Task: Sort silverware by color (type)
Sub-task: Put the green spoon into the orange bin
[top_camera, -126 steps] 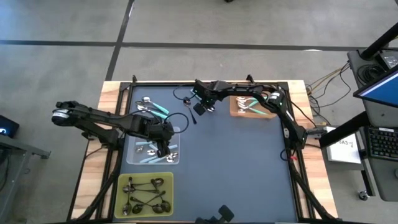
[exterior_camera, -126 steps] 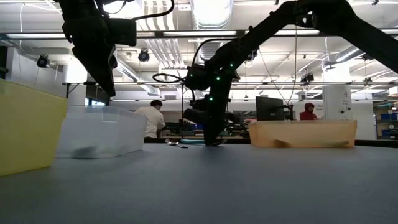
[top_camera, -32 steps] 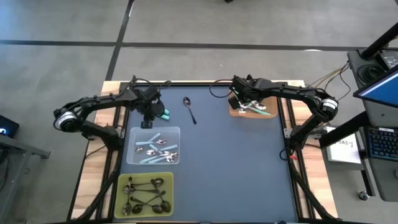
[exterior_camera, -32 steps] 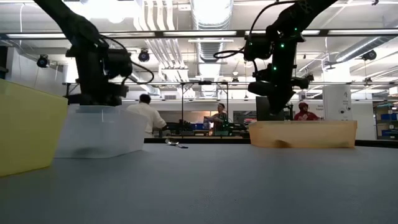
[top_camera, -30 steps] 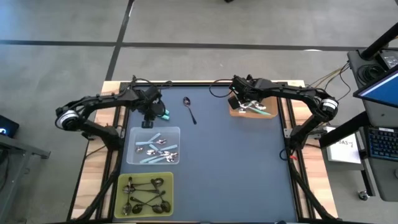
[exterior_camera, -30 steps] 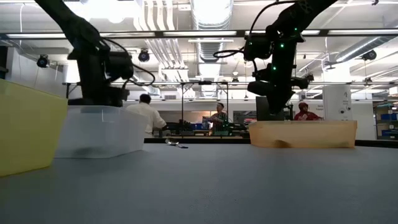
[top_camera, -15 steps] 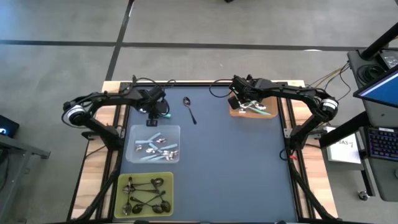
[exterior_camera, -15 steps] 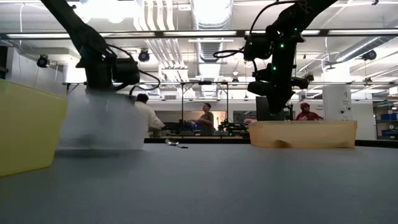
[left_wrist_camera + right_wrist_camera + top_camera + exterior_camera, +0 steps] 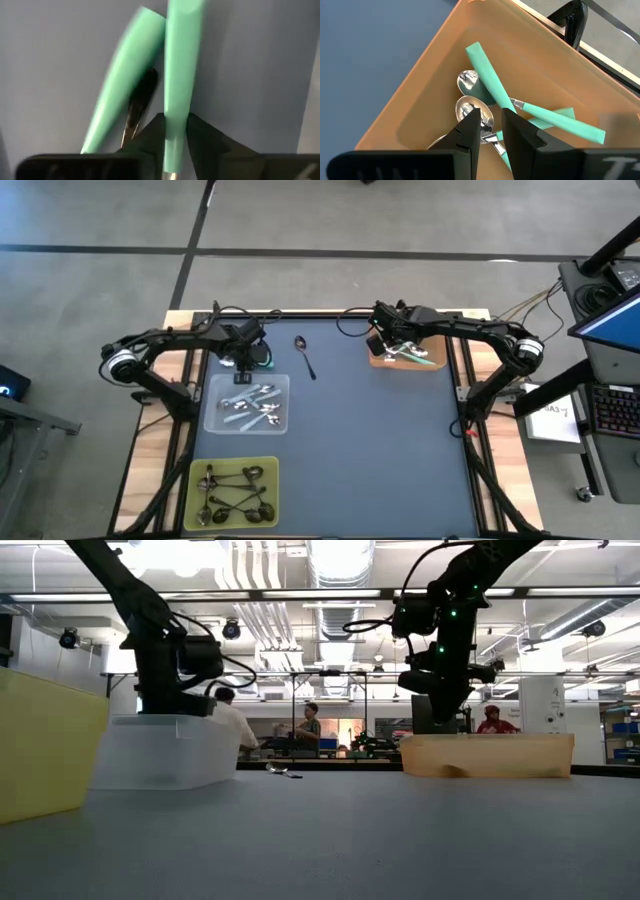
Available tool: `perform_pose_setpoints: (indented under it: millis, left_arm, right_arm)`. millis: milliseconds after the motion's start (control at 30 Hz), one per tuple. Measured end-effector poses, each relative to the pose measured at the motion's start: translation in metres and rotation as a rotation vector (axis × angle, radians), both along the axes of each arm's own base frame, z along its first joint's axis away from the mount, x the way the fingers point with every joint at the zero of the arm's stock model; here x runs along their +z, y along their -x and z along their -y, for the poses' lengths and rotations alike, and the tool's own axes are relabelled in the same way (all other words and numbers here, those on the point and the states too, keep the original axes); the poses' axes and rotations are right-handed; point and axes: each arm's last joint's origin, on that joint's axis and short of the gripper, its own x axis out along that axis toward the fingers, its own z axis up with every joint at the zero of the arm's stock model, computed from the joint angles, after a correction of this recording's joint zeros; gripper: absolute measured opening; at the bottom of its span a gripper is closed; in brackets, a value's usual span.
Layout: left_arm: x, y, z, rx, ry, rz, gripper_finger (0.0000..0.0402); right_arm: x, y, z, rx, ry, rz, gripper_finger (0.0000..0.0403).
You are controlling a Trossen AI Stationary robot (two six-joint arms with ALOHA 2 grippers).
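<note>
The left hand (image 9: 176,131) pinches a teal-handled spoon (image 9: 180,65) by its handle, a second teal spoon (image 9: 125,80) lying just beside it. The right hand (image 9: 490,125), fingers slightly spread, hovers over teal spoons (image 9: 520,110) in the tan tray (image 9: 435,95).

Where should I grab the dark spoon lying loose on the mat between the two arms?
Take the dark spoon mid-handle from straight above, fingers across its thin shaft. It lies flat and alone on the mat, bowl toward the far edge, so nothing crowds either side.
</note>
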Motion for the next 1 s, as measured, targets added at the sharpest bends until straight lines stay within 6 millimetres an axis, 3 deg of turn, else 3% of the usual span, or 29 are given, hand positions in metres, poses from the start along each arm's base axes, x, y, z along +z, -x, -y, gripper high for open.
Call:
perform_pose_setpoints:
  millis: [100,333,633,800,1000]
  left_arm:
    - [0.001,0.002,0.002,0.013,0.013,-0.006,0.0024]
    - [0.009,0.002,0.004,0.074,0.044,0.054,0.0024]
    - [0.057,-0.013,-0.004,0.15,0.075,0.308,0.0024]
    - [0.083,-0.025,-0.009,0.178,0.141,0.452,0.0024]
    - [0.109,-0.04,-0.018,0.264,0.189,0.675,0.0024]
  right_arm:
    - [0.0,0.0,0.0,0.0,0.0,0.0,0.007]
    - [0.0,0.0,0.0,-0.01,-0.004,0.008,0.007]
    - [0.018,-0.012,0.002,0.021,-0.017,0.129,0.007]
    - [0.032,-0.03,0.004,0.083,0.012,0.317,0.007]
    - [0.051,-0.058,-0.001,0.278,0.023,0.65,0.007]
